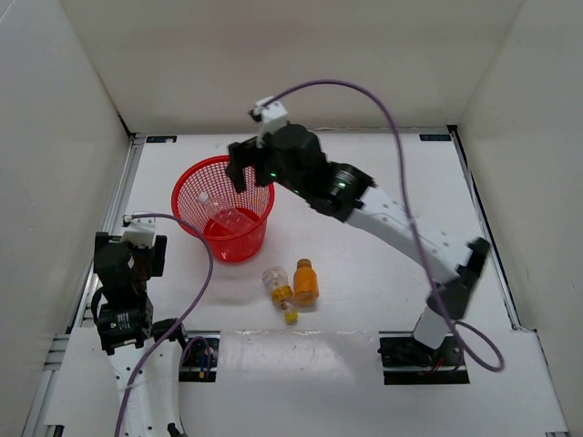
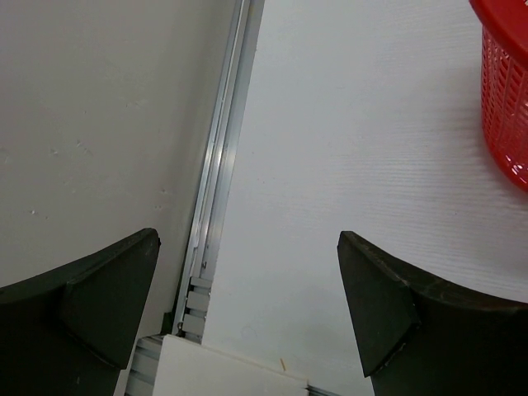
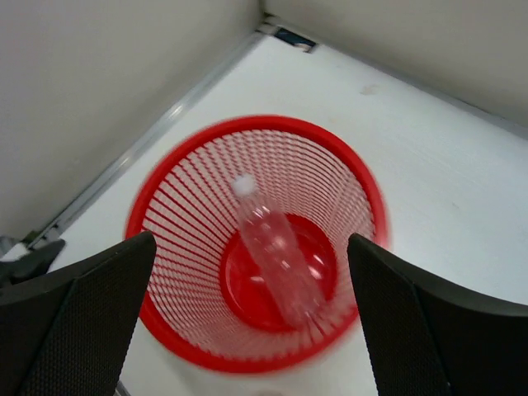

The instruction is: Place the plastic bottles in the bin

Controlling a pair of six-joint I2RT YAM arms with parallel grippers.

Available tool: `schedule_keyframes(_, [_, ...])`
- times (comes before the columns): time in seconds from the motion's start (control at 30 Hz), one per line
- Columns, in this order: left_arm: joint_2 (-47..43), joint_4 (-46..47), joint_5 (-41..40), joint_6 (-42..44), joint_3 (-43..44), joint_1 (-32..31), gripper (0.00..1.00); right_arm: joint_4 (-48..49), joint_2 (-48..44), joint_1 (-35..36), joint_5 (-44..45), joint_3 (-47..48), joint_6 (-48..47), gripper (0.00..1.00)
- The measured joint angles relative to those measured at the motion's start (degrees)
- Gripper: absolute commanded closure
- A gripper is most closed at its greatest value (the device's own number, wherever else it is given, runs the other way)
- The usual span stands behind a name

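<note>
Right claw (image 3: 250, 241) hung open above the red mesh bin (image 3: 256, 122), tall clear bottle (image 3: 272, 247) inside. Lifting straight up would spare its rim.

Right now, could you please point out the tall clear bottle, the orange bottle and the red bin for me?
tall clear bottle (image 3: 276, 256): right wrist view, mid-body
orange bottle (image 1: 305, 286): top external view, body
red bin (image 1: 239, 246): top external view, near outer wall

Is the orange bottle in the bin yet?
No, the orange bottle sits on the table beside the stubby clear bottle, outside the bin; only the tall clear bottle is inside.
</note>
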Motion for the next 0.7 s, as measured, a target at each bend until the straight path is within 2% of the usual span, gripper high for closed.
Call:
schedule_keyframes(0.13, [0.8, -0.9, 1.1, -0.9, 2.4, -0.1, 0.00, -4.6, -16.1, -0.1, 8.0, -16.7, 5.7, 0.00])
schedule_keyframes(0.27, [4.3, -1.5, 5.0, -4.2, 12.1, -0.7, 0.00, -9.1, -24.2, -1.0, 8.1, -35.5, 13.0, 0.00])
schedule_keyframes(0.4, [5.7, 1.2, 11.5, -10.0, 19.0, -1.3, 0.00, -11.9, -20.6, -2.6, 2.1, -48.9, 17.5, 0.00])
schedule_keyframes(0.53, [5.2, 1.2, 16.5, -13.3, 18.0, -2.1, 0.00, -13.4, -12.8, -3.7, -3.1, -50.9, 18.5, 0.00])
schedule_keyframes(0.6, [5.2, 1.0, 15.9, -13.6, 16.2, -2.4, 0.00, -12.9, -10.7, -3.8, -4.7, -50.8, 18.7, 0.00])
schedule_keyframes(0.7, [5.3, 0.1, 10.3, -13.2, 13.4, -2.9, 0.00, -11.7, -9.2, -4.4, -7.7, -50.8, 18.8, 0.03])
